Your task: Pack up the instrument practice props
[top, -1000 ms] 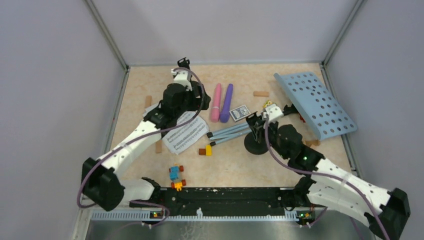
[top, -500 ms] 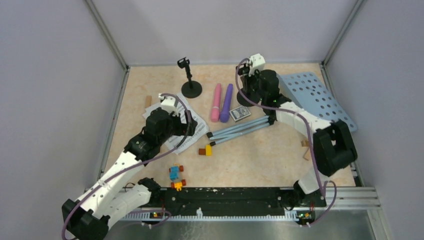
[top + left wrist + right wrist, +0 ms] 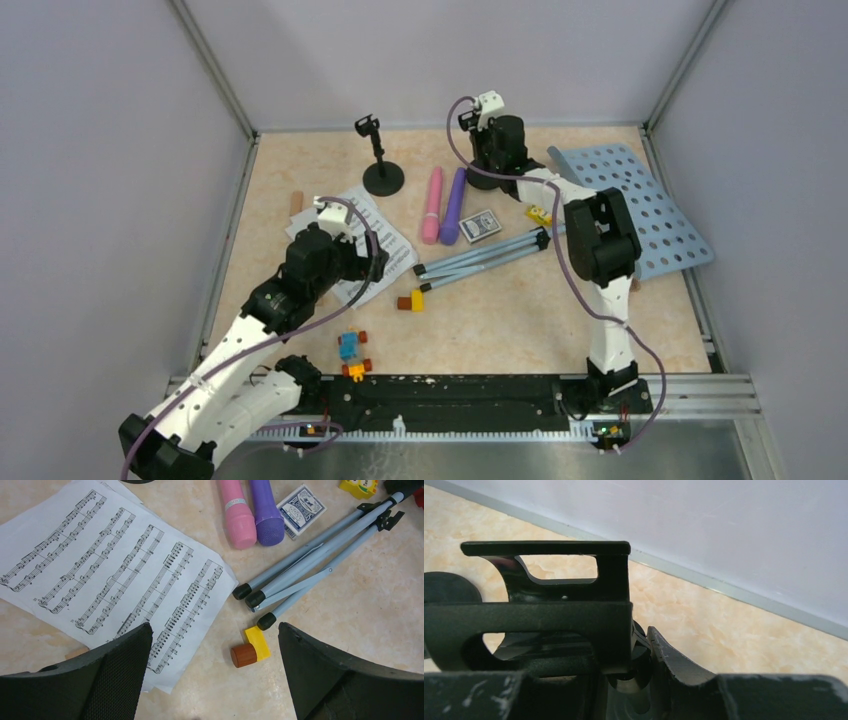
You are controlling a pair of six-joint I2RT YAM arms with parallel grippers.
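Hovering with left gripper [image 3: 214, 630] spread wide, over the edge of sheet-music pages [image 3: 110, 585] lying flat, slanted up-left of the jaws, nearest this arm. By the far wall, seemingly clamping right gripper [image 3: 624, 685] on mic holder [image 3: 549, 575].

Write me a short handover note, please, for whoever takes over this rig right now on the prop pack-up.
Left gripper: open, hovering over the sheet music, holding nothing.
Right gripper: shut on one mic holder, out by the back wall.
Other mic holder stands at the far side, left of the pink microphone and purple microphone, which lie side by side. The music desk lies on the right, its tripod legs pointing toward centre.
Done: nothing visibly packed away.
Left: every prop.
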